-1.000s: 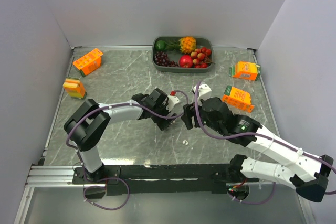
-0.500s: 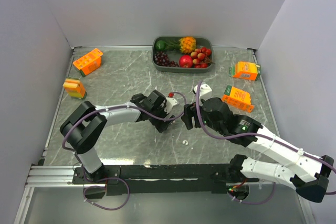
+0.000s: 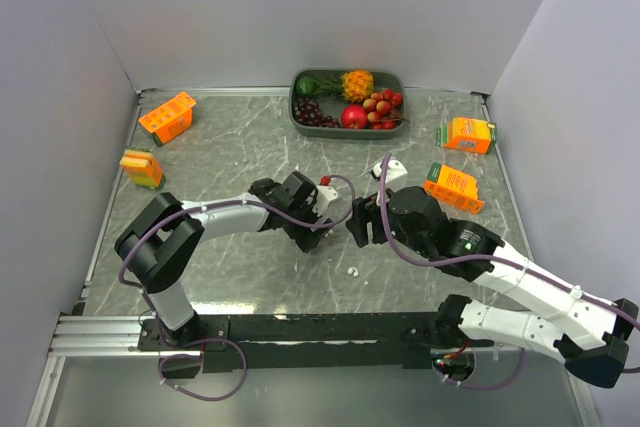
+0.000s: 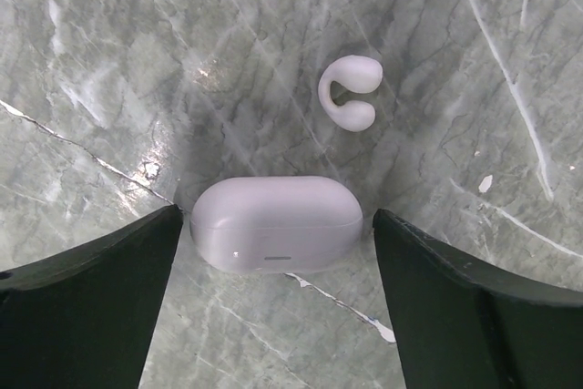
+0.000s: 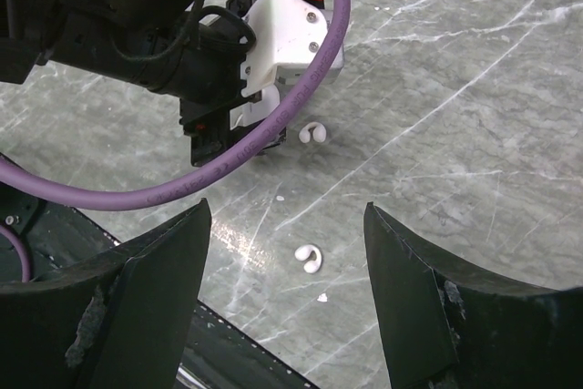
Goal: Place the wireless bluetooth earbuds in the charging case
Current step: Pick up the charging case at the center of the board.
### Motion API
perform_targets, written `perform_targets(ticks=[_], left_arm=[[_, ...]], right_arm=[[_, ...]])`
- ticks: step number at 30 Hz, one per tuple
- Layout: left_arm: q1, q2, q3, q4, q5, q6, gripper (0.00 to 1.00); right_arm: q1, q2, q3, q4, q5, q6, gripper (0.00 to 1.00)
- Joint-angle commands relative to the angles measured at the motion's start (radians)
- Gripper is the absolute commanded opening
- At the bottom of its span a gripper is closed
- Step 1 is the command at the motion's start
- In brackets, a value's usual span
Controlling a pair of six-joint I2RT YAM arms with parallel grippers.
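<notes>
Earbud [image 4: 349, 93], white and C-shaped, lies on the bench [image 4: 109, 61] just beyond the shut charging case [image 4: 278, 223]; a second earbud [image 5: 309, 258] lies apart, nearer my bases. Neither is in. My left tool [image 4: 276, 212] straddles the case, wide open, not yet clamped. My right tool [image 5: 287, 211] hangs open and empty. Next, I judge, I must steady the case and lift its lid. The fruit tray [image 3: 347, 99] and orange cartons [image 3: 167, 115] sit well clear. My left arm's purple cable [image 5: 273, 125] crowds the first bud.
</notes>
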Motion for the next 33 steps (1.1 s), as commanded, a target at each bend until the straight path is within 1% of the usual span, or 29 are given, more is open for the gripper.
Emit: perform_targets(ticks=[1,4,8,16,19,22,23,25,26,32,33], left_arm=[[-0.008,0.042,-0.005,-0.102,0.032,-0.041,0.9],[-0.008,0.036,-0.009,-0.104,0.026,-0.043,0.86],[-0.009,0.038,-0.011,-0.108,0.031,-0.041,0.78],[-0.009,0.039,-0.011,-0.105,0.046,-0.044,0.72],[-0.009,0.033,-0.014,-0.096,0.048,-0.047,0.65],[-0.011,0.018,-0.022,-0.082,0.043,-0.055,0.49],[-0.011,0.004,-0.031,-0.075,0.04,-0.055,0.37],[-0.012,-0.011,-0.038,-0.062,0.029,-0.061,0.21],[-0.014,-0.018,-0.043,-0.055,0.016,-0.061,0.01],[-0.017,-0.028,-0.048,-0.042,-0.055,-0.075,0.01],[-0.019,-0.033,-0.051,-0.032,-0.082,-0.108,0.01]], right_arm=[[-0.003,-0.022,0.008,0.001,0.007,0.012,0.75],[-0.003,-0.021,0.005,0.004,0.006,0.013,0.75],[-0.003,-0.022,0.003,0.007,0.006,0.013,0.75],[-0.003,-0.029,-0.004,0.009,0.009,0.013,0.75],[-0.004,-0.027,-0.006,0.007,0.013,0.013,0.75],[-0.003,-0.032,-0.01,0.009,0.013,0.018,0.75],[-0.003,-0.033,-0.015,0.01,0.013,0.02,0.75],[-0.004,-0.035,-0.013,0.012,0.013,0.021,0.75],[-0.003,-0.035,-0.013,0.013,0.013,0.023,0.75],[-0.004,-0.038,0.002,0.01,0.018,0.026,0.75],[-0.004,-0.042,0.008,0.001,0.024,0.027,0.75]])
